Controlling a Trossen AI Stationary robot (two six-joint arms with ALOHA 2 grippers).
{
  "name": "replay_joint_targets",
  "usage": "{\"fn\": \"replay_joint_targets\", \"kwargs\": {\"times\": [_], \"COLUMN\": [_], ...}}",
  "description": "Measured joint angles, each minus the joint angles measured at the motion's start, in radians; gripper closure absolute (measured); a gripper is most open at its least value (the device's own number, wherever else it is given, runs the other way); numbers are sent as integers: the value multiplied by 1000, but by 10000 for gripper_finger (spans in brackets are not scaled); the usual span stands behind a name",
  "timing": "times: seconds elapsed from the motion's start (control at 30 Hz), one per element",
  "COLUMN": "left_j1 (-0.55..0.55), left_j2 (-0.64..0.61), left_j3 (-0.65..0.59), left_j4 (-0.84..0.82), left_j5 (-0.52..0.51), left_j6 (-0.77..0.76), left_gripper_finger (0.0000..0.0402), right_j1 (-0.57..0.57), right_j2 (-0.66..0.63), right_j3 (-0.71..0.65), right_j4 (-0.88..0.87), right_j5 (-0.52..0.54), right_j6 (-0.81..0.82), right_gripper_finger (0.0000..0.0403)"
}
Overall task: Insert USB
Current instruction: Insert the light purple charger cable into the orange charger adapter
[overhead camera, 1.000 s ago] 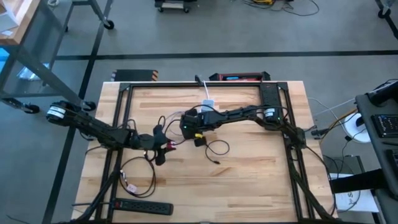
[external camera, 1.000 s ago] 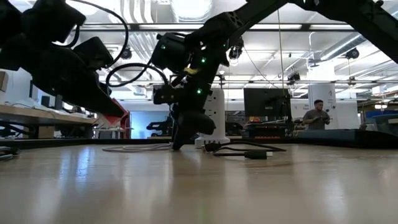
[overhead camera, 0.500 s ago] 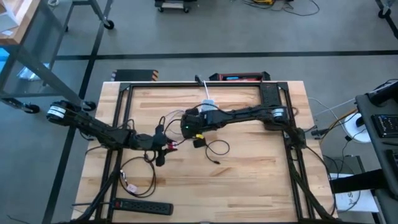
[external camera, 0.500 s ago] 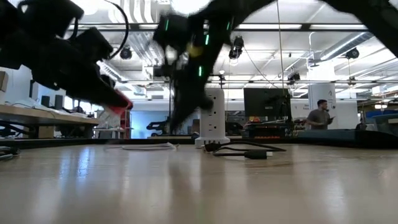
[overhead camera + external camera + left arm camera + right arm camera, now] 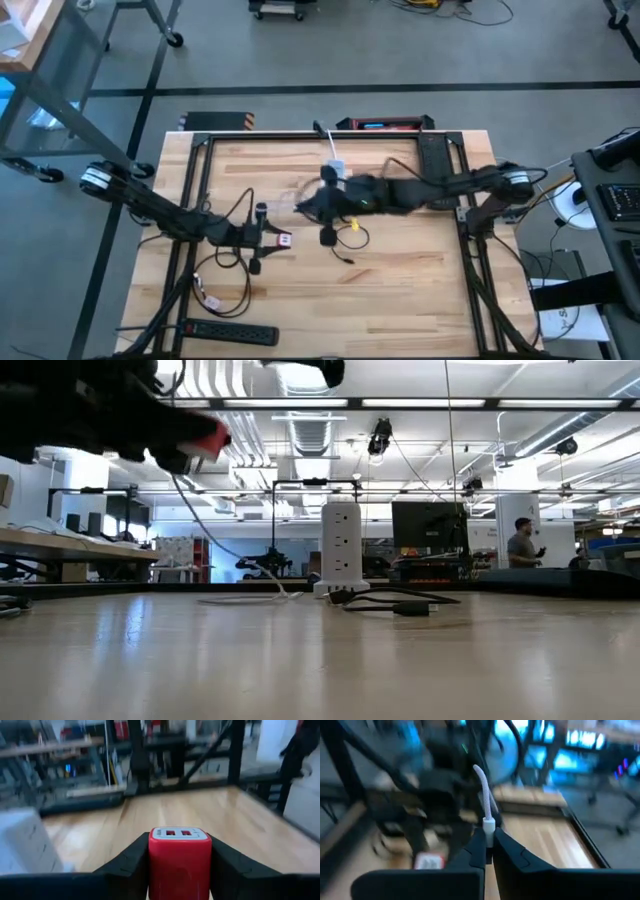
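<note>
A red USB charger block (image 5: 179, 862) with two ports on its front face sits in my left gripper (image 5: 179, 851), lifted over the table's left middle (image 5: 278, 240); in the low view the block (image 5: 205, 436) is high above the wood. My right gripper (image 5: 489, 845) is shut on the plug end of a white cable (image 5: 483, 785), right of the block (image 5: 312, 205). A white power tower (image 5: 335, 168) stands upright on its base toward the far edge. The cable's other stretch (image 5: 245, 598) lies on the table. My left gripper pinches the red block by its two opposite side faces (image 5: 155, 865), one finger (image 5: 127, 867) on each side. The port face points up. The block is lifted clear of the table and held level. My right gripper pinches the white cable's plug (image 5: 489, 827) between its two fingertips (image 5: 477, 845). The fingers lie along the plug, and the cable runs on forward from them in a slack arc. The plug is clear of the table.
A black cable (image 5: 345, 240) with a plug (image 5: 410, 608) lies loose near the table's middle. A black power strip (image 5: 225, 331) lies at the near left edge. Dark frame rails (image 5: 195, 200) run along both sides. Bare wood lies toward the near right.
My left gripper has risen with the red block and shifted a little toward the right. My right gripper has risen out of the low view, carrying the white plug; its arm has drawn back to the right edge.
</note>
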Motion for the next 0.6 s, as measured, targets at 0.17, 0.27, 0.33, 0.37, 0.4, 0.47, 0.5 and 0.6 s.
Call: {"fn": "replay_joint_targets", "kwargs": {"times": [0.17, 0.27, 0.33, 0.37, 0.4, 0.47, 0.5, 0.6], "left_j1": [-6, -6, -6, -6, -6, -6, -6, -5], "left_j2": [95, 154, 189, 204, 216, 233, 241, 264], "left_j3": [4, 10, 11, 11, 11, 12, 11, 11], "left_j4": [106, 189, 263, 301, 330, 340, 340, 347], "left_j5": [6, 6, 6, 6, 6, 6, 4, -9], "left_j6": [70, 110, 130, 143, 157, 182, 190, 221], "left_gripper_finger": [268, 268, 268, 268, 268, 268, 268, 268], "right_j1": [54, 70, 77, 81, 85, 88, 89, 88], "right_j2": [21, 103, 168, 197, 227, 282, 307, 361], "right_j3": [-276, -375, -406, -416, -421, -418, -410, -368], "right_j4": [585, 862, 1035, 1105, 1155, 1211, 1227, 1232], "right_j5": [-5, -3, -1, -2, -2, -15, -32, -61], "right_j6": [61, 109, 133, 138, 144, 162, 170, 179], "right_gripper_finger": [402, 403, 403, 403, 403, 403, 403, 403]}}
